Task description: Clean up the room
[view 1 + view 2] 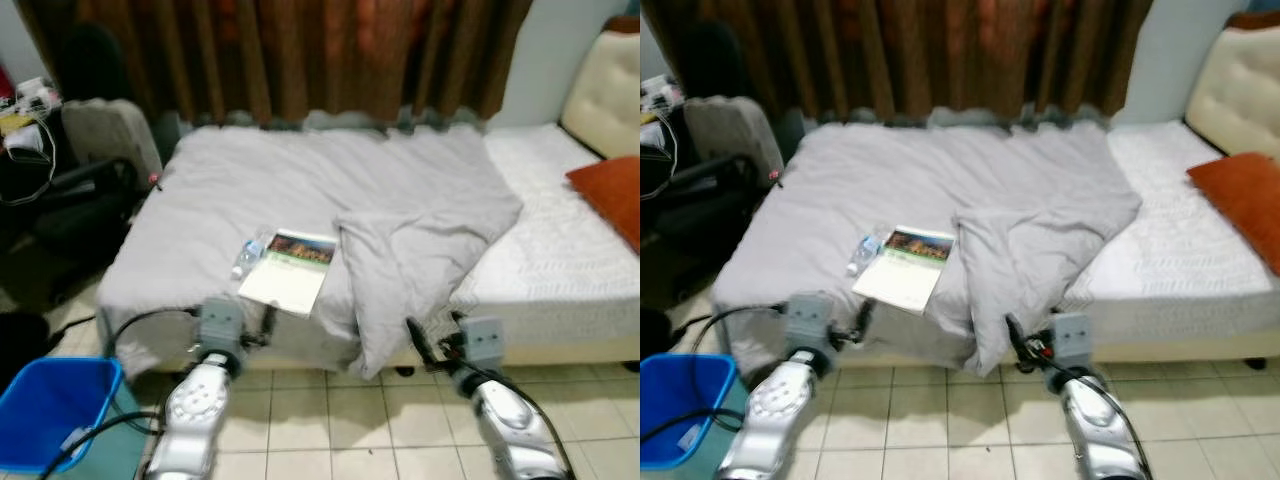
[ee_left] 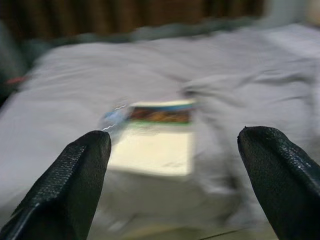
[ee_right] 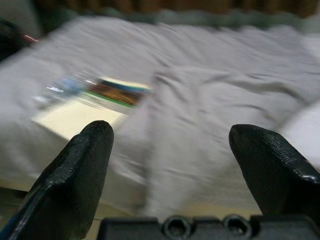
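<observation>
1. A wide bed (image 1: 560, 290) under a rumpled grey blanket (image 1: 330, 190) spans the room.
2. A blue plastic bin (image 1: 45, 410) stands on the tiled floor by the bed's near left corner.
3. A white booklet with a green-and-photo cover (image 1: 290, 270) lies at the blanket's near edge.
4. What appears to be a clear plastic bottle (image 1: 247, 257) touches the booklet's left side.
5. The left gripper (image 2: 175, 165) and right gripper (image 3: 170, 155) hover before the bed's near edge, jaws apart and empty.

No legible text, booklet (image 1: 290, 270) included
</observation>
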You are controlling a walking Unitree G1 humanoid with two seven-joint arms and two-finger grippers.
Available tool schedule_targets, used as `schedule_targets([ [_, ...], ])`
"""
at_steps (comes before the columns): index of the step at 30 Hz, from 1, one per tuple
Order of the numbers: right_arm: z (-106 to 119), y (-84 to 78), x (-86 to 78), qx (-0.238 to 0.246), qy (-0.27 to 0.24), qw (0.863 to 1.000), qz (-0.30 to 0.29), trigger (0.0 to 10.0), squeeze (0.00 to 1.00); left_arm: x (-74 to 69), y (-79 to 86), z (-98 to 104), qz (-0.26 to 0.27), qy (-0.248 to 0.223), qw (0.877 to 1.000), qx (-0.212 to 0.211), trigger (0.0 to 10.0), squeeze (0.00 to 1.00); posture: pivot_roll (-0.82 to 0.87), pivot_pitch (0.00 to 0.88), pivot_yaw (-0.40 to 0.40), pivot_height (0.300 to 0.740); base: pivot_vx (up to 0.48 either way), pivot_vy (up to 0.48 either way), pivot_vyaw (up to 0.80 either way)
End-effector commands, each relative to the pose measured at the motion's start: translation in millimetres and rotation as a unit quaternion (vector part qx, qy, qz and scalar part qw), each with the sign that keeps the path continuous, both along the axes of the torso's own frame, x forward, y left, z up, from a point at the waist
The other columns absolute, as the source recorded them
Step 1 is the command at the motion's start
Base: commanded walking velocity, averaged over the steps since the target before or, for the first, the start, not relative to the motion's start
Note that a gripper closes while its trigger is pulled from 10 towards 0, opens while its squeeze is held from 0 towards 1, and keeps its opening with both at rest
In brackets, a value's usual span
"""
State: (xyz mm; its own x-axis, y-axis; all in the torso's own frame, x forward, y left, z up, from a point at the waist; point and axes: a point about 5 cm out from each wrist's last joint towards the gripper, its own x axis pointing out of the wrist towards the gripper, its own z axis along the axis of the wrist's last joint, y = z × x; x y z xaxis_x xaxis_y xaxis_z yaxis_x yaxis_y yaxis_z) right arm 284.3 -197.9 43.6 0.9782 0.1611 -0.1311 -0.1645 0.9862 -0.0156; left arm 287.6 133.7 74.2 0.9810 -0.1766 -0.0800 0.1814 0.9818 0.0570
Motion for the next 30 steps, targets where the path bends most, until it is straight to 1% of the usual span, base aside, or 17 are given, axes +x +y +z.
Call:
schedule_targets([
  [1, 4.7, 12.0, 5.9, 0.004, -0.009, 1.000, 0.021, 10.0, 0.00, -0.7, 13.8, 0.1, 0.019, 0.001, 1.000, 0.012, 10.0, 0.00, 0.05, 0.000, -0.016, 0.740, 0.341, 0.337, -0.76],
  [2, 4.7, 12.0, 5.9, 0.004, -0.009, 1.000, 0.021, 10.0, 0.00, -0.7, 13.8, 0.1, 0.019, 0.001, 1.000, 0.012, 10.0, 0.00, 0.05, 0.000, -0.016, 0.740, 0.341, 0.337, -0.76],
  [13, 3.2, 16.3, 6.6, 0.001, -0.006, 0.999, 0.038, 10.0, 0.00, -1.9, 16.1, -1.4, 0.024, 0.005, 1.000, 0.015, 10.0, 0.00, 0.07, 0.000, -0.024, 0.740, 0.341, 0.337, 0.00],
  [19, 2.7, 17.9, 7.8, -0.007, -0.003, 0.999, 0.047, 10.0, 0.00, -2.0, 17.1, -2.7, 0.026, 0.012, 0.999, 0.026, 10.0, 0.00, 0.07, 0.000, -0.028, 0.740, 0.339, 0.340, 0.00],
  [25, 1.2, 19.9, 8.6, -0.008, 0.005, 0.999, 0.053, 10.0, 0.00, 0.4, 17.6, -1.2, 0.024, 0.011, 0.999, 0.031, 10.0, 0.00, 0.08, 0.000, -0.031, 0.740, 0.342, 0.337, -0.80],
  [27, 1.3, 19.9, 8.8, -0.007, 0.004, 0.999, 0.052, 10.0, 0.00, 0.5, 17.6, -1.2, 0.024, 0.011, 0.999, 0.031, 10.0, 0.00, 0.08, 0.000, -0.030, 0.740, 0.341, 0.337, 0.00],
  [30, 1.2, 19.7, 9.2, -0.006, 0.004, 0.999, 0.052, 10.0, 0.00, 0.5, 13.4, 0.3, 0.021, 0.005, 0.999, 0.027, 10.0, 0.00, 0.07, 0.000, -0.030, 0.740, 0.000, 0.000, 0.00],
])
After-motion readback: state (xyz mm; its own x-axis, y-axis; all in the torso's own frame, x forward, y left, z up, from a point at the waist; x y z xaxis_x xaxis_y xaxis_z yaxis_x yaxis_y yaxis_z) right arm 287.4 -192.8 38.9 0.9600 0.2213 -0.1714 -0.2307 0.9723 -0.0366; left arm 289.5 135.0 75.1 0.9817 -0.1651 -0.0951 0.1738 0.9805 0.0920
